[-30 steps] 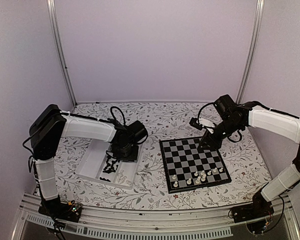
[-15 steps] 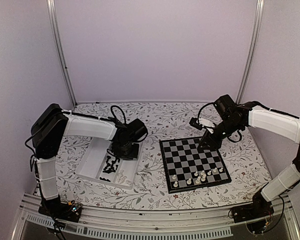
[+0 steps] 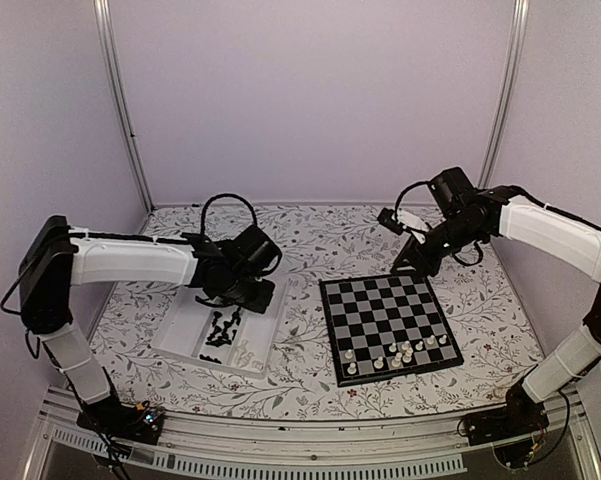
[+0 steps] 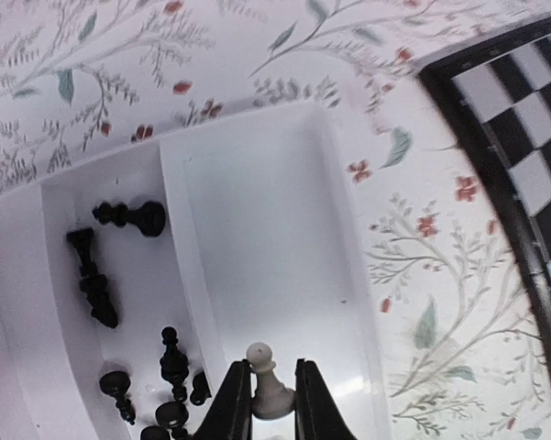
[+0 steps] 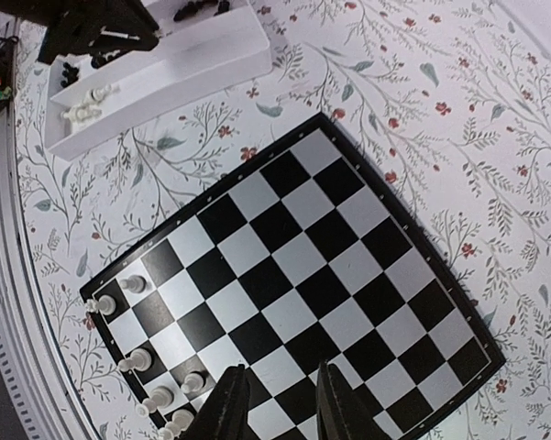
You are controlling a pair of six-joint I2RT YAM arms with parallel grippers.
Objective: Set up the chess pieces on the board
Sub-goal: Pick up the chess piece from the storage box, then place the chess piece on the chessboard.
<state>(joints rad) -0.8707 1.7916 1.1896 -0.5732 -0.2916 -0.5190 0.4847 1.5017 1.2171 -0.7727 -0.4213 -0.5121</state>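
left hand: clenched on a white pawn, above the tray; can't tell if it's off the tray floor
right hand: released, nothing between its fingers, hovering over the board
pieces: black ones lie in the tray's next compartment; white ones stand on the board's near rows
step: likely moving that pawn to the board
how: lift straight up past the tray wall, cross the table, get the base facing down, centre it on a free near-row square, let go once it sits flat
risk: pawn may twist in the grip; don't brush the standing neighbours
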